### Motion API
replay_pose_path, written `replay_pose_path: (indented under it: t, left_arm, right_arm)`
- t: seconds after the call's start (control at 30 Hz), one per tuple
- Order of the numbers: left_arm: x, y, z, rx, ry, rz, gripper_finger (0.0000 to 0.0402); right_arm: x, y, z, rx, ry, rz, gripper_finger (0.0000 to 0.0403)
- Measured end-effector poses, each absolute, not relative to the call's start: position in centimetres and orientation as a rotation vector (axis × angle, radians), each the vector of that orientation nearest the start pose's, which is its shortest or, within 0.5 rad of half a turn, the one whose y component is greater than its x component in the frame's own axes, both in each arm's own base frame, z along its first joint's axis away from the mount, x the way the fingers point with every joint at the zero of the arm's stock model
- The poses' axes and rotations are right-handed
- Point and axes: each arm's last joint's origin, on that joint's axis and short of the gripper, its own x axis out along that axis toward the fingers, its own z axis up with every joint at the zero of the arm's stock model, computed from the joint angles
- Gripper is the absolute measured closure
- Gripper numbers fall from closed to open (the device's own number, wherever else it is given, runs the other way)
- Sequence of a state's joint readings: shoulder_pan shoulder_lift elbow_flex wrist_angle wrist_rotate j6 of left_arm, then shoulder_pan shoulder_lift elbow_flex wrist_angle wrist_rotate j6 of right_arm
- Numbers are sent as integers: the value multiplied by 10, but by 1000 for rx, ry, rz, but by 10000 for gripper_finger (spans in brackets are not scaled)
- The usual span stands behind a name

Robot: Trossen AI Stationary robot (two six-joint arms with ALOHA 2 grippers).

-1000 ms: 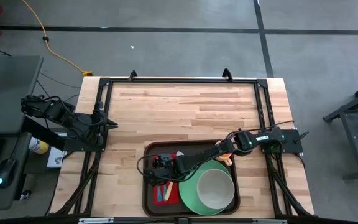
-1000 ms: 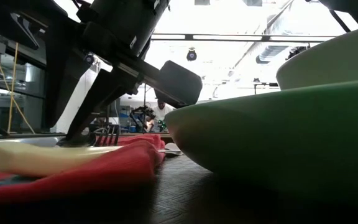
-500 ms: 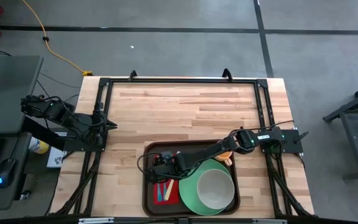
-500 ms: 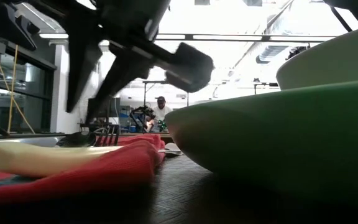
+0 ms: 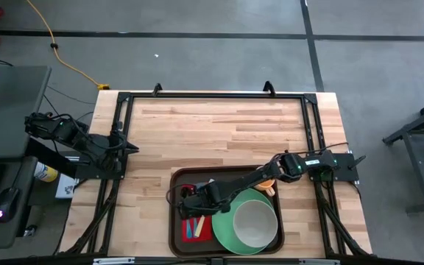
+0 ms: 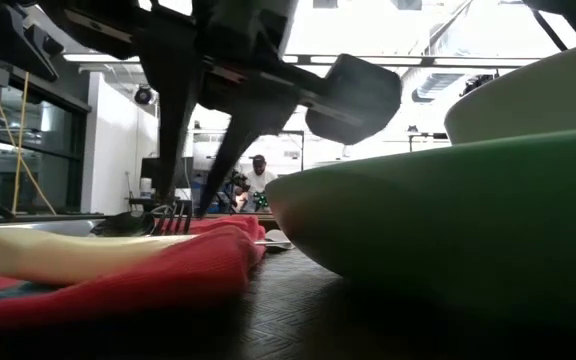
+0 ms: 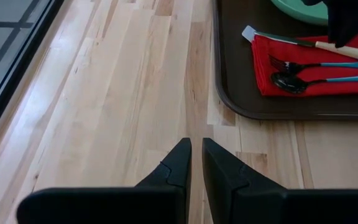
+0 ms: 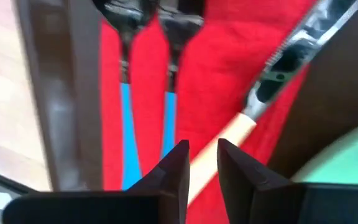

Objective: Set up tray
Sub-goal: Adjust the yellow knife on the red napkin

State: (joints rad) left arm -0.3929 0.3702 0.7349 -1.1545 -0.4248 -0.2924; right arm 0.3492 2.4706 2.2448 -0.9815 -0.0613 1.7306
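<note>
Most of the setting: already on the tray, by the look of it; little seems left.
Tray (image 5: pixel 175 221): lower centre of the high view, on the table (image 5: pixel 219 132) near its front edge.
Plate (image 5: pixel 223 228): green, lower right of the tray, with a pale bowl (image 5: pixel 254 223) sitting in it.
Napkin (image 7: pixel 316 65): red, flat in the tray's left part in the high view, beside the plate.
Cutlery: fork (image 7: pixel 303 63) and spoon (image 7: pixel 309 79) with blue handles lie side by side on the napkin; a knife (image 7: pixel 328 45) with a cream handle lies along the napkin's edge nearest the plate.
Orange item (image 5: pixel 267 185): upper right of the tray, partly under the arm; cannot tell what it is.
Right gripper (image 8: pixel 201 158): just above the napkin, over the knife handle; fingers close together with a narrow gap, holding nothing.
Left gripper (image 7: pixel 196 155): parked at the left edge of the table in the high view, well apart from the tray; fingers nearly pressed together, empty.
Done: plate, bowl, napkin and three utensils in place.
Left: perhaps a straightening of the knife, then the right arm drawing clear; a judgement only.
</note>
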Motion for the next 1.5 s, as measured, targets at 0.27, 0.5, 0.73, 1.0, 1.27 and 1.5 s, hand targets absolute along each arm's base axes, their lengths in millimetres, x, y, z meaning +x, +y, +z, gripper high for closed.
replay_pose_path:
  t: [0.27, 0.5, 0.73, 1.0, 1.27, 1.5]
  left_arm:
    - [49, -7, 276, 35, 709, 135, 334]
    - [49, -7, 276, 35, 709, 135, 334]
    - [49, -7, 276, 35, 709, 136, 334]
    - [49, -7, 276, 35, 709, 136, 334]
    - [49, -7, 276, 35, 709, 136, 334]
    - [49, -7, 276, 35, 709, 136, 334]
  right_arm:
    - [479, 180, 180, 1309, 1192, -737, 338]
    - [479, 181, 180, 1312, 1202, -733, 333]
    - [479, 181, 180, 1310, 1200, -735, 309]
    - [480, 181, 173, 1307, 1205, -740, 294]
    - [482, 182, 164, 1304, 1218, -743, 294]
    - [484, 182, 158, 1308, 1235, -742, 295]
